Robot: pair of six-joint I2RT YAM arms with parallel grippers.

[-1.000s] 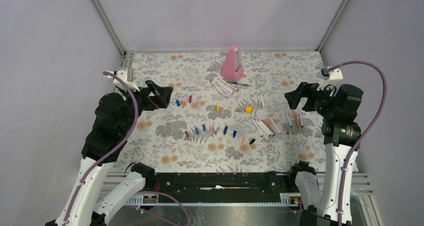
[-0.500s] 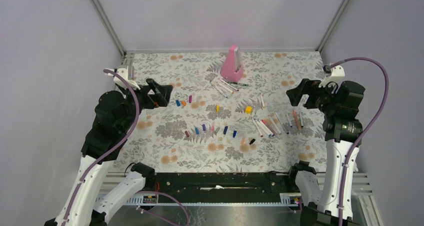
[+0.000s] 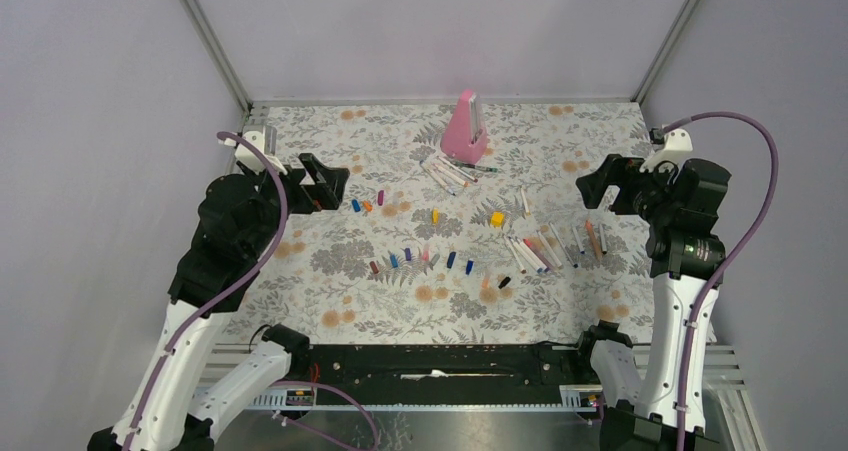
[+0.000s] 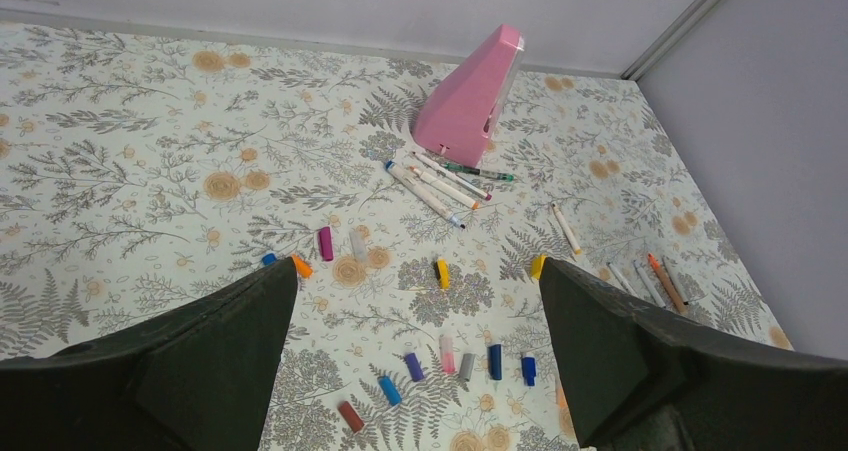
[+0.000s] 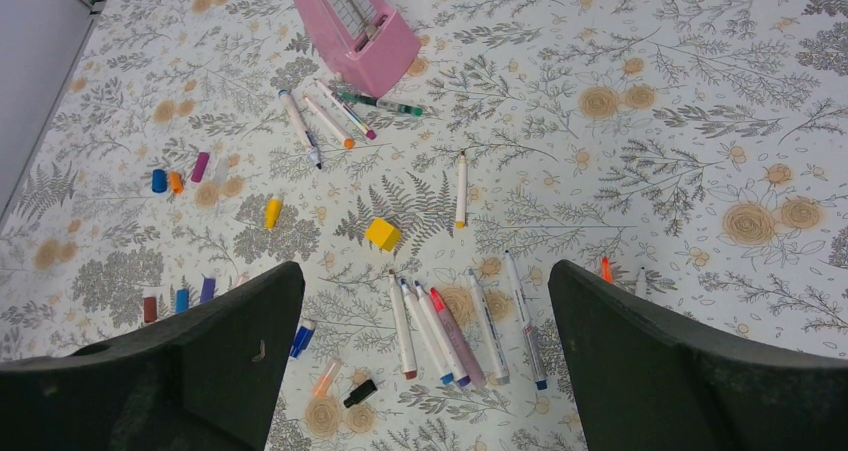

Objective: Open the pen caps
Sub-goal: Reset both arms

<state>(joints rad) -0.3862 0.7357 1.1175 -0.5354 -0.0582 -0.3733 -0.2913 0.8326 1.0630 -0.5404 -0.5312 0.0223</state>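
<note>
Both grippers raised, fingers spread wide, nothing held.
L gripper (image 3: 328, 186) hangs over the tabletop (image 3: 300, 301) by its left edge, R gripper (image 3: 592, 189) by its right edge. Pen caps (image 4: 495, 361) lie loose: a row mid-tabletop, a few more twd the left edge, yellow ones at ctr. White pen barrels (image 5: 440, 336) bunched btw that row & right edge, others beside pink wedge (image 3: 465, 129) near far edge.

No text, label or number can be read anywhere.
</note>
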